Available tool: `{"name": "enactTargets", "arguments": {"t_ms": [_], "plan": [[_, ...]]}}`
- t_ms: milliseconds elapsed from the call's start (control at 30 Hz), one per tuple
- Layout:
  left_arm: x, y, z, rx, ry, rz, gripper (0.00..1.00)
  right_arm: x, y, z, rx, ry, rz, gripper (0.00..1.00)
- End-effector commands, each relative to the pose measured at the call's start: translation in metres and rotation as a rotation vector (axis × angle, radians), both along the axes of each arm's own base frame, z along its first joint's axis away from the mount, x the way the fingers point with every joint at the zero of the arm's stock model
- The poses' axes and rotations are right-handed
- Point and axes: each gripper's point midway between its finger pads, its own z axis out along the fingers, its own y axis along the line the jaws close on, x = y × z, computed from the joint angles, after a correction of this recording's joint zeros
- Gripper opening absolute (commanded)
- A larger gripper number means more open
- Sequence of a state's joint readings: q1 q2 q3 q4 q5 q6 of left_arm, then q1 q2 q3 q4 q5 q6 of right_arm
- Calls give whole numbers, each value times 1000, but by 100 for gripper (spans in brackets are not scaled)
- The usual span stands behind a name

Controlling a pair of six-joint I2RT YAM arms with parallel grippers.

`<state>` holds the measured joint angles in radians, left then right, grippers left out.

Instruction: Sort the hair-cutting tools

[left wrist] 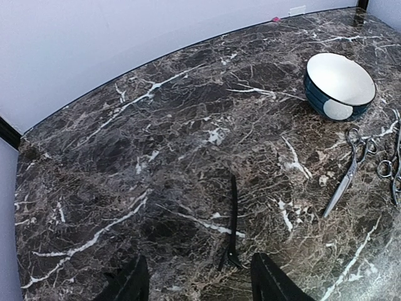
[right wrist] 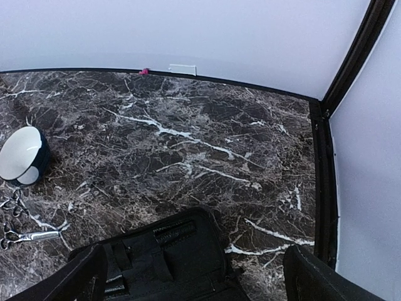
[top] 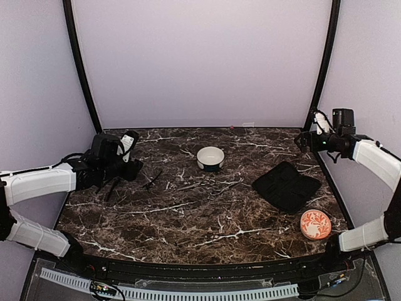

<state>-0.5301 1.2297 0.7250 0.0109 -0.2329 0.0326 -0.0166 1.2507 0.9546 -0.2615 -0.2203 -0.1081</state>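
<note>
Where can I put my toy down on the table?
The wide near strip of table, left of the orange disc, is bare. So is the back between bowl and case. Crowded: scissors by the bowl.

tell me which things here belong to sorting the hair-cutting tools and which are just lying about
for the job:
silver metal scissors with ring handles
second silver pair beside them
thin black stick-like tool
flat black fabric case

lying about:
white round bowl
round orange patterned disc
</note>
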Motion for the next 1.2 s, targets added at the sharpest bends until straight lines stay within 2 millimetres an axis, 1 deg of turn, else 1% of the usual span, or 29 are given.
{"name": "enactTargets", "arguments": {"t_ms": [0,33,167,233,333,400,467,533,600,667,767,800,867,933,1067,1167], "plan": [[-2,-17,7,-70,20,-70,56,-8,-7,-1,-42,-7,-3,99],[-3,-18,6,-75,25,-78,56,-11,-4,-3,-53,1,28,99],[-5,-25,4,-98,45,-102,59,-23,11,-16,-68,62,157,85],[-5,-27,1,-105,63,-103,63,-29,21,-27,-76,118,221,79],[-4,-31,-3,-109,97,-113,70,-42,40,-51,-123,219,330,69],[-3,-32,-5,-108,111,-111,72,-54,54,-68,-167,295,412,62],[-2,-33,-6,-106,119,-110,72,-66,66,-81,-202,353,485,56],[-2,-35,-6,-108,121,-114,72,-83,81,-89,-227,403,572,53],[-2,-37,-5,-118,121,-124,71,-104,94,-95,-252,449,657,52],[-3,-40,-6,-125,129,-134,70,-122,98,-104,-301,487,700,51],[-2,-43,-8,-126,146,-142,70,-143,97,-116,-380,545,744,51],[-2,-44,-9,-124,152,-143,71,-150,98,-119,-392,566,763,50],[-1,-46,-11,-126,163,-146,81,-162,102,-124,-393,599,803,50],[-1,-47,-11,-129,167,-149,84,-168,107,-127,-394,618,820,46],[-2,-47,-11,-126,168,-149,83,-174,113,-136,-421,646,838,42],[-2,-45,-10,-120,159,-139,82,-172,108,-146,-471,658,819,41]]}}
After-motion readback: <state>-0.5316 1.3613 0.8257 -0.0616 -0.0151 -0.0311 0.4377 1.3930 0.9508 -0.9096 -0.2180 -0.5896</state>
